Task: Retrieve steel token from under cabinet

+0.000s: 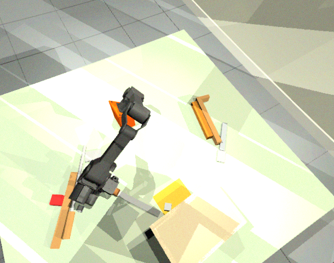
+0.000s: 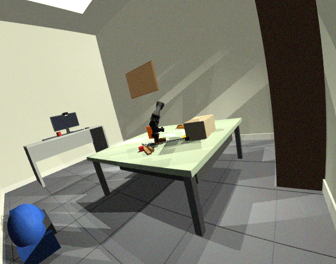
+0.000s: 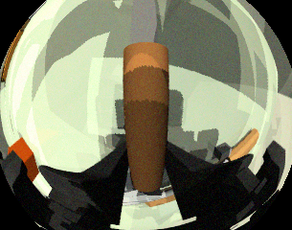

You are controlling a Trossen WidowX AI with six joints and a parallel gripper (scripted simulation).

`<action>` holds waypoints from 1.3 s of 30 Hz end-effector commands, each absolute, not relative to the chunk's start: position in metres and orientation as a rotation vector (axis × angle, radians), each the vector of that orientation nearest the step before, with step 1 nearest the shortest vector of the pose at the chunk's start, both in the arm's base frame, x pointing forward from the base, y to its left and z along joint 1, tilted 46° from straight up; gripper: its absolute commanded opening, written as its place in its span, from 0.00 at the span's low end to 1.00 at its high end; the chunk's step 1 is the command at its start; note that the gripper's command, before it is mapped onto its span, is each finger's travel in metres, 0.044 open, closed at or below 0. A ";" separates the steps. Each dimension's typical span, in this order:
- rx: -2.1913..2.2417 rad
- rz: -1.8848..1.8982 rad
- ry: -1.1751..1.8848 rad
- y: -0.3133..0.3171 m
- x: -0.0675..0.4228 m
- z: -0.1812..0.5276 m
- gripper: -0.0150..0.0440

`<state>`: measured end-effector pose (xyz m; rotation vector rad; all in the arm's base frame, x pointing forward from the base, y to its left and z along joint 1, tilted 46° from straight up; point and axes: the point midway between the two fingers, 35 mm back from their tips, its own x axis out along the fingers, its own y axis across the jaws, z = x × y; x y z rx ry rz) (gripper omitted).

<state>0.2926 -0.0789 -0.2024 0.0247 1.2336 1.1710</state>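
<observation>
My gripper (image 1: 114,190) (image 3: 145,145) is low over the table, left of the cabinet, and shut on the brown handle (image 1: 116,192) (image 3: 146,122) of a rake tool. The tool's flat grey bar (image 1: 138,204) (image 3: 145,22) runs from the handle toward the cabinet's front corner. The small grey steel token (image 1: 167,206) lies flat on the yellow marked area (image 1: 172,192), near that area's edge next to the tan cabinet (image 1: 195,229) (image 2: 199,126). The bar's tip ends just left of the token; I cannot tell whether they touch.
Two long wooden sticks (image 1: 64,210) and a red block (image 1: 56,199) lie left of the gripper, beside a thin white rod (image 1: 81,161). An orange L-shaped wooden tool (image 1: 205,119) and a grey-white bar (image 1: 222,141) lie at the far right. The arm's orange base plate (image 1: 116,112) is behind.
</observation>
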 end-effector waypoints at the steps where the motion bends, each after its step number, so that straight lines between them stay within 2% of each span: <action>1: 0.022 1.173 1.235 -0.077 0.292 -0.204 0.25; 26: 0.024 1.171 1.233 -0.078 0.292 -0.203 0.25; 33: 0.024 1.170 1.233 -0.079 0.293 -0.203 0.57; 34: 0.024 1.170 1.233 -0.079 0.293 -0.203 0.59; 38: 0.024 1.171 1.233 -0.079 0.292 -0.203 0.59; 39: 0.023 1.171 1.235 -0.079 0.292 -0.203 0.64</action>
